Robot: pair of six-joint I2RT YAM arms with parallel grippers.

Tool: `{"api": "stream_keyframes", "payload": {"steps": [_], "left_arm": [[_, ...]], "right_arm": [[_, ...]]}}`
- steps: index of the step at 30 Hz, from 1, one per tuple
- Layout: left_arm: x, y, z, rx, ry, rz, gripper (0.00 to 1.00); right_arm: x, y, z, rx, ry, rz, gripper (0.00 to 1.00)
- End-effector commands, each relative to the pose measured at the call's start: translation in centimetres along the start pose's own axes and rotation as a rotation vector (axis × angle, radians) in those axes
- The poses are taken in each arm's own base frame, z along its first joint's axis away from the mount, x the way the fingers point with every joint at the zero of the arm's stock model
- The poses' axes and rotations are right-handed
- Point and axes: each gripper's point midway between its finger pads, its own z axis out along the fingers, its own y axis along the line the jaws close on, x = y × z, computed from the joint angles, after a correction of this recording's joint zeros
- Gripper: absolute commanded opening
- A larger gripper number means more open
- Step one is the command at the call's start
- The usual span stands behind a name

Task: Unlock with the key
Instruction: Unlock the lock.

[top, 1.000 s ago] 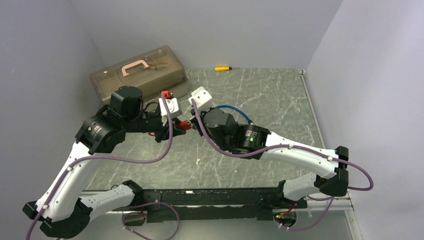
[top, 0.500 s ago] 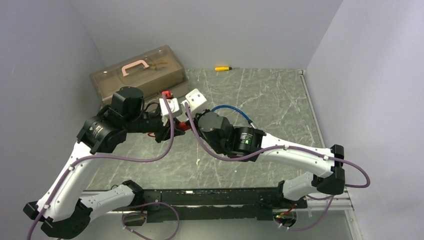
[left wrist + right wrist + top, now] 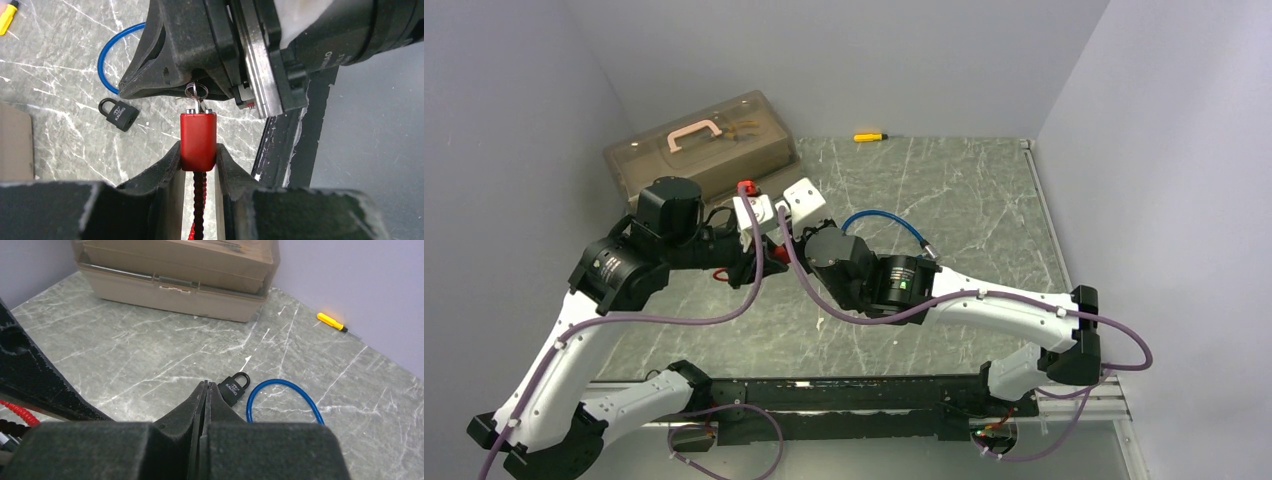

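Observation:
In the left wrist view my left gripper (image 3: 198, 148) is shut on a red padlock (image 3: 198, 137), with its red coiled cable (image 3: 199, 200) hanging between the fingers. A small key (image 3: 196, 102) with a metal ring stands in the lock's top end. My right gripper (image 3: 196, 84) is shut on nothing, beside that key. In the right wrist view its fingers (image 3: 205, 385) are pressed together. In the top view both grippers (image 3: 769, 248) (image 3: 787, 242) meet above the left middle of the table, and the lock shows red between them.
A black padlock (image 3: 234, 389) and a blue cable loop (image 3: 285, 402) lie on the marble table under the grippers. A brown lidded box (image 3: 704, 145) stands at the back left. A yellow screwdriver (image 3: 869, 136) lies by the back wall.
My right arm has swung left and closed in on my left gripper. The left gripper has shifted slightly left with the red lock.

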Motion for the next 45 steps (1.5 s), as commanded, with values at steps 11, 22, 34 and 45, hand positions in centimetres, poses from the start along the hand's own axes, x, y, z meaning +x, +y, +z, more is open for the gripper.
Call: {"api": "stream_keyframes", "payload": {"steps": [11, 22, 34, 45], "left_arm": [[-7.3, 0.2, 0.3, 0.054, -0.209, -0.036, 0.0], [-3.6, -0.7, -0.6, 0.054, -0.12, 0.085, 0.0], [-2.6, -2.1, -0.7, 0.138, -0.087, 0.11, 0.0], [-2.7, -3.8, -1.2, 0.225, -0.108, 0.127, 0.0]], "right_arm": [[-0.5, 8.7, -0.2, -0.208, -0.048, 0.017, 0.0], [-1.4, -2.1, -4.5, -0.193, -0.034, 0.063, 0.65], [-3.3, -4.5, -7.9, -0.32, -0.092, 0.141, 0.39], [-6.9, -0.2, -12.3, -0.842, -0.183, 0.223, 0.46]]}}
